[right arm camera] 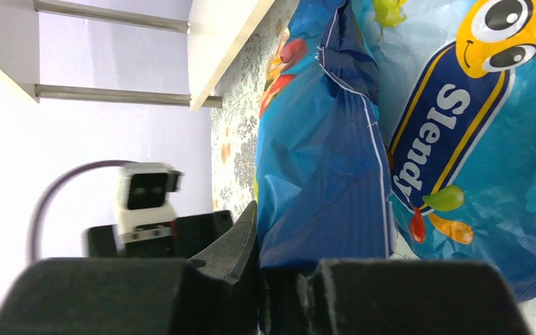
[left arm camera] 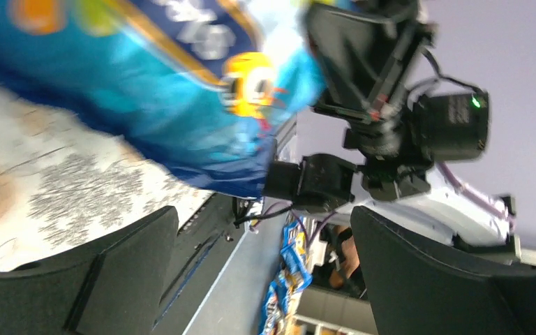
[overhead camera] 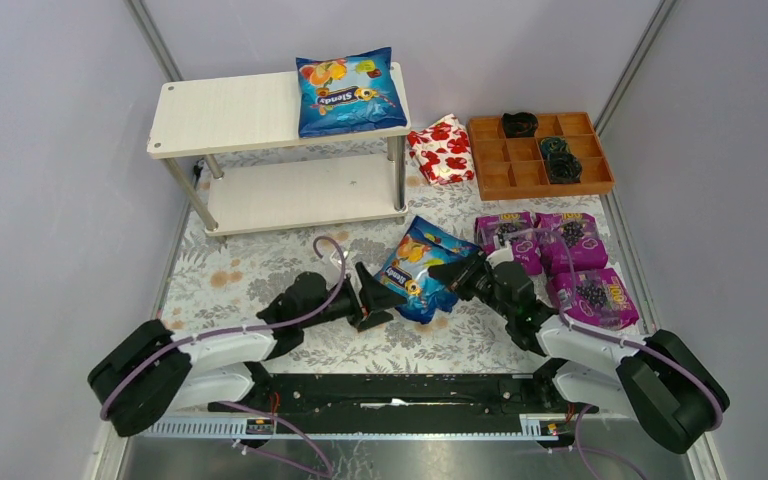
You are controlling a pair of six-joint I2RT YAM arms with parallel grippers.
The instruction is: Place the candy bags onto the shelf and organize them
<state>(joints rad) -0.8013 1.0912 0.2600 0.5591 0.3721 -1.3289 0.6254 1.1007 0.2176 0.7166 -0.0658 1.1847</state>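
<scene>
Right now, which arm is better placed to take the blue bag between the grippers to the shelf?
Left. The right gripper pinches the blue bag at its edge; the left gripper stands open, holding nothing.

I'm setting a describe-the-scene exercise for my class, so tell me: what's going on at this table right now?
The right arm has its jaws shut on the edge of a blue candy bag in the middle of the table, while the left arm holds its jaws open beside it. Another blue bag already lies on the top board of the shelf; three purple bags lie at the table's right.
</scene>
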